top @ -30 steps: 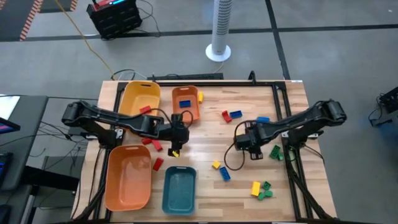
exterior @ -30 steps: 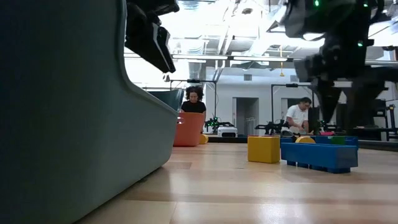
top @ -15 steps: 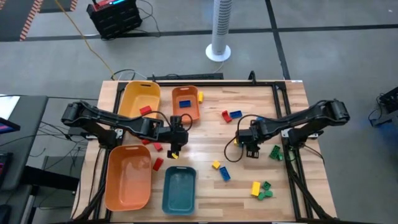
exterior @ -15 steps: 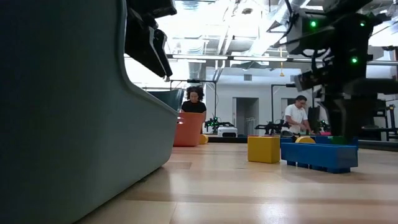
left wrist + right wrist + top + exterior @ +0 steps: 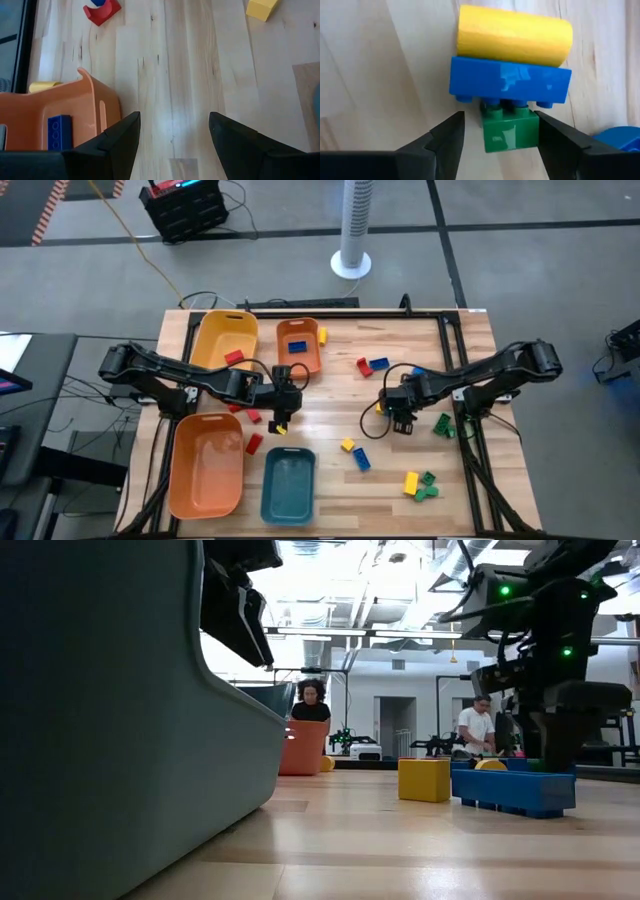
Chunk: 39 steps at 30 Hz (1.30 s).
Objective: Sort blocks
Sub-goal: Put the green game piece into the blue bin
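While the left gripper (image 5: pixel 281 426) hangs over the bare wood between the small orange tray (image 5: pixel 298 345) and the teal tray (image 5: pixel 288 485), its fingers (image 5: pixel 116 145) are spread apart with nothing between them. A blue block (image 5: pixel 59 131) lies inside the small orange tray, and a red block (image 5: pixel 234 357) lies in the yellow tray (image 5: pixel 224 338). The right gripper (image 5: pixel 499 131) is low on the right half of the table (image 5: pixel 330 410), its two fingers standing on both sides of a small green block (image 5: pixel 510 131); whether they already press it I cannot tell. This green block touches a longer blue block (image 5: pixel 510 81), and a yellow block (image 5: pixel 514 35) lies against that one. More blocks are scattered on the wood: a red and blue pair (image 5: pixel 372 365), a yellow and blue pair (image 5: pixel 354 452), and yellow with green ones (image 5: pixel 420 483) near the front edge
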Each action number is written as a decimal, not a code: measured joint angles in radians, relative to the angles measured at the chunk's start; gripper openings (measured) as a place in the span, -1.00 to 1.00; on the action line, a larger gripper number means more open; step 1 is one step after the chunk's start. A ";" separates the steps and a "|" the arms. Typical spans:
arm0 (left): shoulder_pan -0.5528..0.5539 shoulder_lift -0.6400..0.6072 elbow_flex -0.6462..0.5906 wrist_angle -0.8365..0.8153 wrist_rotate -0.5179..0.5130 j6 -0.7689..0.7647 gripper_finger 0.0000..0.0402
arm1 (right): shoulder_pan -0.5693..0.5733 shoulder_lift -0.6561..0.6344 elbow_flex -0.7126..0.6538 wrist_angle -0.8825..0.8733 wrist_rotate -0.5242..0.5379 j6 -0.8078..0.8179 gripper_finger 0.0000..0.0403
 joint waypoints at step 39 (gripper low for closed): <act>-0.219 -0.255 -0.177 -0.020 -0.239 0.146 0.15 | 0.182 -0.060 0.229 0.596 0.114 0.041 -0.31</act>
